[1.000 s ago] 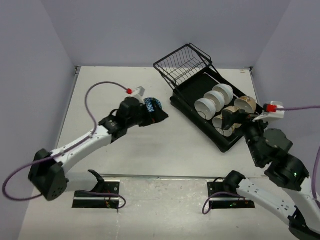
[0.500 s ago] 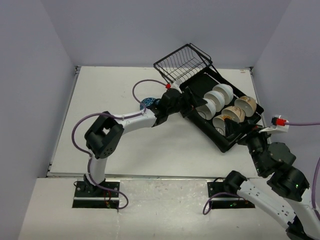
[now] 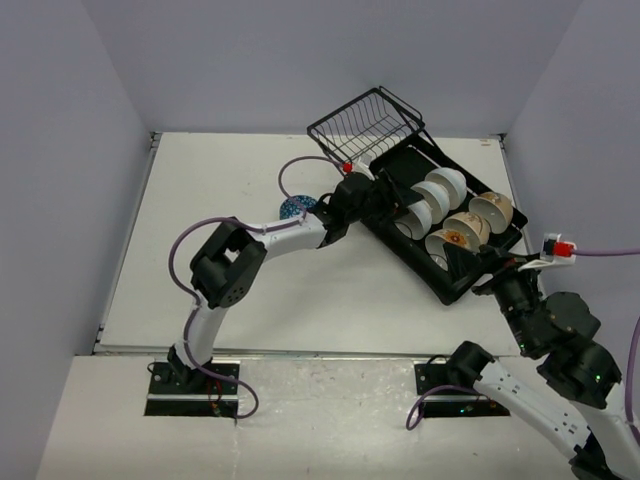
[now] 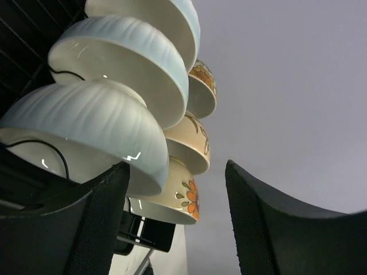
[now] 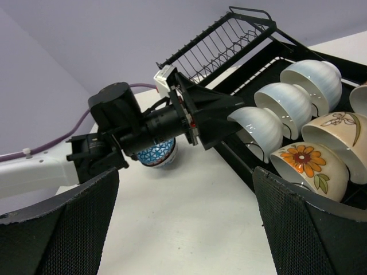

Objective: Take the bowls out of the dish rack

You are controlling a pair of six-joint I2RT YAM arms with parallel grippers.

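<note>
The left fingers (image 4: 94, 223) stand apart at the nearest white bowl (image 4: 86, 126) in the dish rack (image 3: 410, 160), its rim seemingly between them (contact unclear). The right fingers (image 5: 77, 223) gape wide, holding nothing, beside the rack's near end. A blue-patterned bowl (image 3: 295, 206) sits on the bench (image 3: 250, 290).

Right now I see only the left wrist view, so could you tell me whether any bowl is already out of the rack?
Observer: Yes, one blue-patterned bowl sits on the table beside the left arm, outside the dish rack.
Operator: Thank you. Where is the right arm?
Observer: The right gripper hangs open off the rack's near corner, holding nothing.
Operator: And where does the wire basket stand?
Observer: The wire basket sits tilted at the rack's far end, beyond the racked bowls.
</note>
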